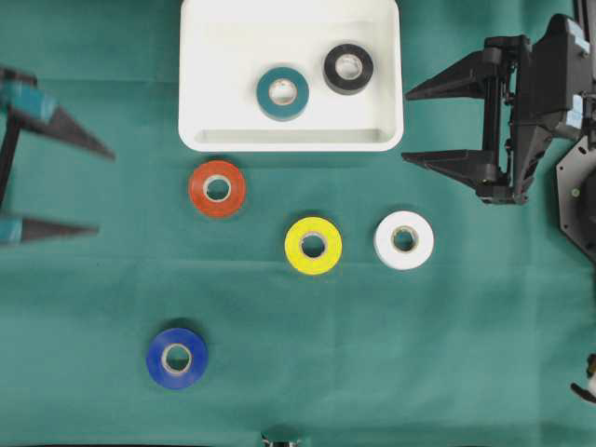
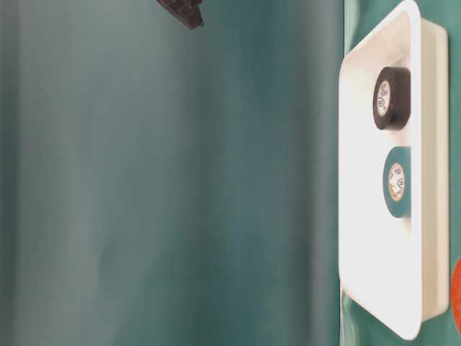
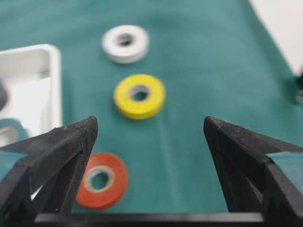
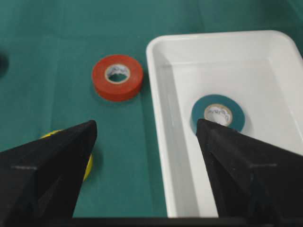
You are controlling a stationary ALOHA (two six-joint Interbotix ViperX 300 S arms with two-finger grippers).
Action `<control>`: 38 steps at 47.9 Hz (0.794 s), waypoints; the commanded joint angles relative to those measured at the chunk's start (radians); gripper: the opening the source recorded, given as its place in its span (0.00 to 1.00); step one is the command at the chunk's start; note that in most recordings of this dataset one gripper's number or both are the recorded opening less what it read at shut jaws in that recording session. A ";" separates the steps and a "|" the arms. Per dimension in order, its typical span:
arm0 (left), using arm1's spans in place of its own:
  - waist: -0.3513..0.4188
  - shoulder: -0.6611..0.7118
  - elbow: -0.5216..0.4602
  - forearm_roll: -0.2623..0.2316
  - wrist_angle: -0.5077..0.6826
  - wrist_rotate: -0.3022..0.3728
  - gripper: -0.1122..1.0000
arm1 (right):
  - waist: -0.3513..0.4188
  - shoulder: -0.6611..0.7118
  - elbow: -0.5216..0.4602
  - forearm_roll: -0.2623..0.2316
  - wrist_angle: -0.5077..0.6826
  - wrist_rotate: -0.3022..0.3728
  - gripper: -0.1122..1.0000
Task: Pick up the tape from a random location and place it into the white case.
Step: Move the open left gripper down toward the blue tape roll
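Observation:
The white case (image 1: 291, 140) lies at the table's back, holding a teal tape (image 1: 265, 93) and a black tape (image 1: 331, 68). On the green cloth lie an orange tape (image 1: 197, 189), a yellow tape (image 1: 294, 245), a white tape (image 1: 385, 240) and a blue tape (image 1: 156, 361). My left gripper (image 1: 104, 191) stands open at the left edge, level with the orange tape (image 3: 118, 182), with nothing between its fingers. My right gripper (image 1: 405, 128) is open and empty beside the case's right wall (image 4: 158, 94), pointing left, with the teal tape (image 4: 236, 116) behind its right finger.
Green cloth covers the whole table. In the table-level view the case (image 2: 432, 180) appears on the right with the black tape (image 2: 392, 98) and teal tape (image 2: 397, 182) in it. A black finger tip (image 2: 184, 11) shows at that view's top.

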State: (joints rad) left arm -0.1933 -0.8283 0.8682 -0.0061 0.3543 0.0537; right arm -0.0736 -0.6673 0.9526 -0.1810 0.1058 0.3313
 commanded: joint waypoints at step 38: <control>-0.265 0.020 -0.015 -0.003 -0.025 0.000 0.99 | 0.000 -0.003 -0.011 0.002 -0.006 0.002 0.84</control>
State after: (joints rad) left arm -0.4556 -0.8115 0.8667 -0.0077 0.3375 0.0537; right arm -0.0736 -0.6673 0.9526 -0.1810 0.1043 0.3313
